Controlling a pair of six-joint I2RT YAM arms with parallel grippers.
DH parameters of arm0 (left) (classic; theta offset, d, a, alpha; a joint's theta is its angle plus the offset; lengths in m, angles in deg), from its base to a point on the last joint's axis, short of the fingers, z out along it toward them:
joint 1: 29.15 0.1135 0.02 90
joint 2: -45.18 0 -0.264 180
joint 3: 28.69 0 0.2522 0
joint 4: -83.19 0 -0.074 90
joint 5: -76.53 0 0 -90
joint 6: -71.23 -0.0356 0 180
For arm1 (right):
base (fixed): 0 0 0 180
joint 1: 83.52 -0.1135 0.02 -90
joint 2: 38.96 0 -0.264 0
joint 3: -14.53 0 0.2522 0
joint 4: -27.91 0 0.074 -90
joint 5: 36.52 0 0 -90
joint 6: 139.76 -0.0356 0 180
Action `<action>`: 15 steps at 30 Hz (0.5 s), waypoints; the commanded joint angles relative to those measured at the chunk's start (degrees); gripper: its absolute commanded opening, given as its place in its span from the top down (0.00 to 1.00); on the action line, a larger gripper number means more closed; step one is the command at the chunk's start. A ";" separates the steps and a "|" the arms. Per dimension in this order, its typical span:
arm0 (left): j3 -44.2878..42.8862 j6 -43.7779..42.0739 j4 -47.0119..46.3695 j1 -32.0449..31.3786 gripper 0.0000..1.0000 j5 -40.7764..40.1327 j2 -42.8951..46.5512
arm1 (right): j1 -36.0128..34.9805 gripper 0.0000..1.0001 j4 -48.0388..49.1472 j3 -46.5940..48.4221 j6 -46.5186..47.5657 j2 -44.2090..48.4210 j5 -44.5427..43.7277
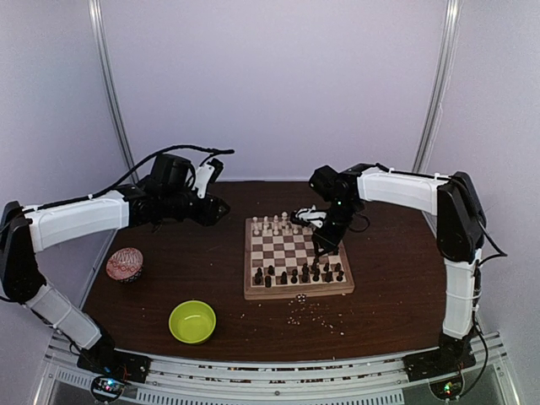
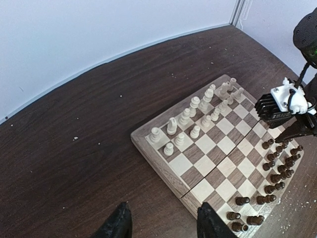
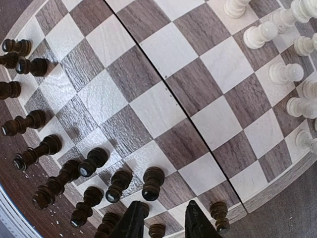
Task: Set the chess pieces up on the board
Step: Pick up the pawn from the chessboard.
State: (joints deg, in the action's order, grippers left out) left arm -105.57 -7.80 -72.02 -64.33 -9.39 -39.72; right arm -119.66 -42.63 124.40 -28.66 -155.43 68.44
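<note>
Black fingers of the right gripper stand parted with a dark piece ungripped between them, near the edge of the board, so I'd judge it best raised straight up, lest a finger clip the crowded neighbours.

Pale lavender walls, slim metal corner poles, dark brown wooden table.

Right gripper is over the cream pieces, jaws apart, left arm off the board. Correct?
No. The right wrist view shows the right gripper over the dark pieces, not the cream pieces. Its jaws are apart, and the left arm is off the board.
</note>
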 commanded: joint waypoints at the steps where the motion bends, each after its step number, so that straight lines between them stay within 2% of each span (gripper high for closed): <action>1: -2.14 0.64 -1.45 0.38 0.52 1.36 -0.92 | -0.33 0.69 1.29 -0.42 0.29 -0.17 -0.81; 11: -1.95 0.73 -1.10 0.38 0.52 1.21 -0.96 | -0.33 0.70 0.86 1.61 0.00 -3.61 -0.33; 15: -1.96 0.80 -1.10 0.45 0.52 1.22 -1.05 | -0.33 0.79 0.60 1.95 -0.05 -4.05 -0.41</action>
State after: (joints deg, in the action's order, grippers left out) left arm -105.90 -7.63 -71.98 -64.33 -8.63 -40.40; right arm -119.81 -41.71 124.51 -28.72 -158.64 68.44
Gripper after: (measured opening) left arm 0.477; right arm 0.256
